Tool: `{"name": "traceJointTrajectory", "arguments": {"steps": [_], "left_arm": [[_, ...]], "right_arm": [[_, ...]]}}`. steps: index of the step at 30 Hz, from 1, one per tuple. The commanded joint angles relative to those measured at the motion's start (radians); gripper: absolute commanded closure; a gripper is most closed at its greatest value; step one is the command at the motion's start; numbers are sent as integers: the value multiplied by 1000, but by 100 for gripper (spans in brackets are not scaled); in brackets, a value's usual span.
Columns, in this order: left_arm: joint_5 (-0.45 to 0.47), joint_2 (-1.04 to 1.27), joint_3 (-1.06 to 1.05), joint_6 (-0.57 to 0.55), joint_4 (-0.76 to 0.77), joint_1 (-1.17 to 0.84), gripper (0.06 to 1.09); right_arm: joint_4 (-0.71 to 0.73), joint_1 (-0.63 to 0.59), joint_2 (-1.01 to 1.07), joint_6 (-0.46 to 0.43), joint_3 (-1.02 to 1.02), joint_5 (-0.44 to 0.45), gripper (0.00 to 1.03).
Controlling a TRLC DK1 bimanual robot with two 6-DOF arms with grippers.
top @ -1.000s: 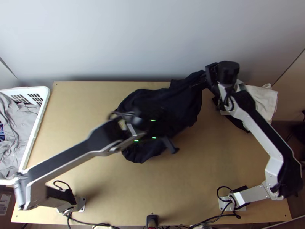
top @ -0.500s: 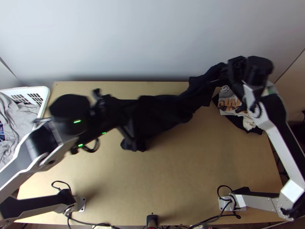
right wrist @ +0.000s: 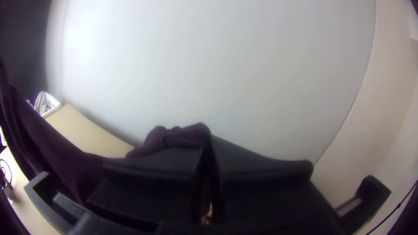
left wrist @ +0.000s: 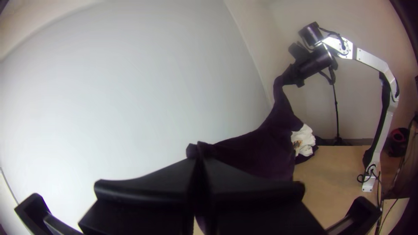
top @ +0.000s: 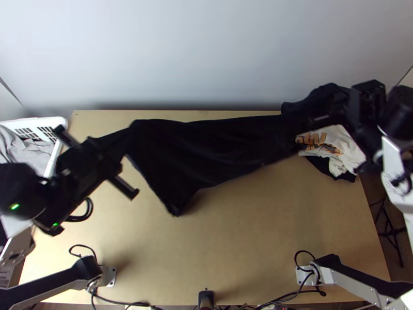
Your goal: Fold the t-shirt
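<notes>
Black t-shirt point(top: 206, 147) stretches above the table point(top: 242, 232): your left gripper point(top: 111, 150) pinches one end, and your right gripper point(top: 335, 106), somewhat blurred, seems to pinch the other.

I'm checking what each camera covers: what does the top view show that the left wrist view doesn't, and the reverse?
Top view: the white basket with grey cloth inside, and the left arm's base.
Left wrist view: a red and black object beyond the table.
Both: the dark t-shirt stretched between left gripper and right gripper, and the printed white cloth.
</notes>
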Motion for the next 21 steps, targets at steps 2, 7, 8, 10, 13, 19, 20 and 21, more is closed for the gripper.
{"name": "traceJointTrajectory", "arguments": {"steps": [2,7,8,10,13,19,20,21], "left_arm": [[-32,-126,-125,44,88,38,105],[-35,-180,-229,39,108,57,105],[-35,-188,-248,39,114,57,105],[-35,-197,-265,39,120,58,105],[-36,-206,-260,39,123,58,105],[-38,-221,-219,43,131,64,105],[-38,-221,-206,43,134,64,105],[-36,-221,-193,43,134,64,105]], "right_arm": [[-137,58,-109,7,5,0,100],[-194,98,-152,7,-64,0,100],[-197,104,-161,7,-79,-2,100],[-217,117,-177,10,-99,-2,100],[-228,136,-189,10,-96,-2,100],[-215,146,-209,-1,-61,0,100],[-214,146,-211,-1,-50,0,100],[-214,146,-212,-1,-39,0,100]]}}
